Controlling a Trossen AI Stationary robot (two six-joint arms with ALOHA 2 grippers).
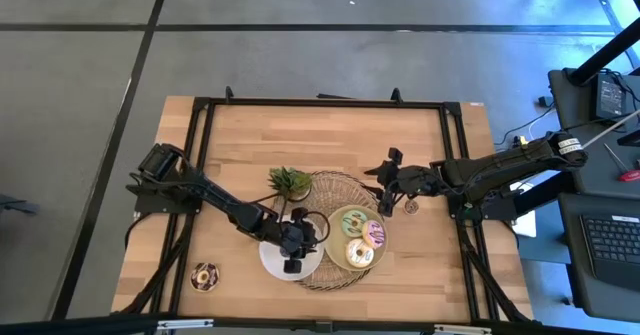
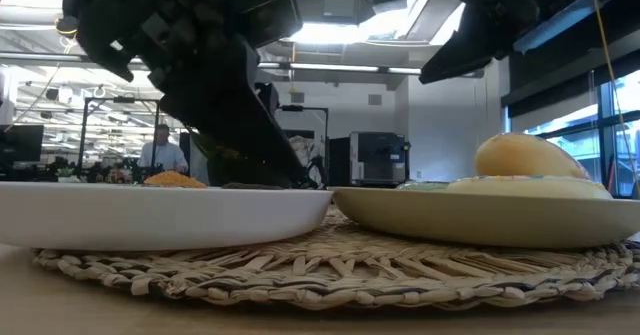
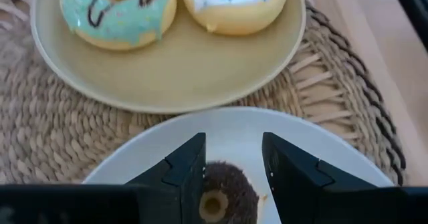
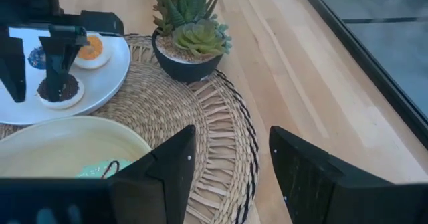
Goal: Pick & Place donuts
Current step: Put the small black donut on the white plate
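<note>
We record the left arm reaching in from the table's left side, its wrist pitched down over the round white plate [image 3: 321,150], with the left gripper [image 3: 233,167] lowered so that its dark fingers stand apart on either side of a small chocolate-brown mini donut [image 3: 224,196]; whether the pads touch it we cannot tell. That donut is a small ring with a rough, crumbly dark top and a pale centre hole, lying flat on the white plate between the fingertips. In the right wrist view we see the same white plate [image 4: 107,83] carrying the brown mini donut [image 4: 60,90], an orange mini donut [image 4: 91,50] just beyond the fingers and a bluish-purple one [image 4: 37,57] beside it. Ahead of the left fingers sits a pale-green round plate [image 3: 174,77] holding a glossy green-frosted donut with dark drizzle [image 3: 120,13] and a white-frosted donut [image 3: 234,3], side by side and nearly touching. Both plates rest on a round woven straw mat [image 3: 60,130] of coarse braided fibre. The right gripper [image 1: 392,180] hangs above the mat's far edge, fingers apart and empty, near a small green spiky plant in a dark pot [image 4: 189,30]. A chocolate sprinkled donut [image 1: 205,276] lies alone on the light wooden table [image 1: 420,265], well apart from both grippers.
</note>
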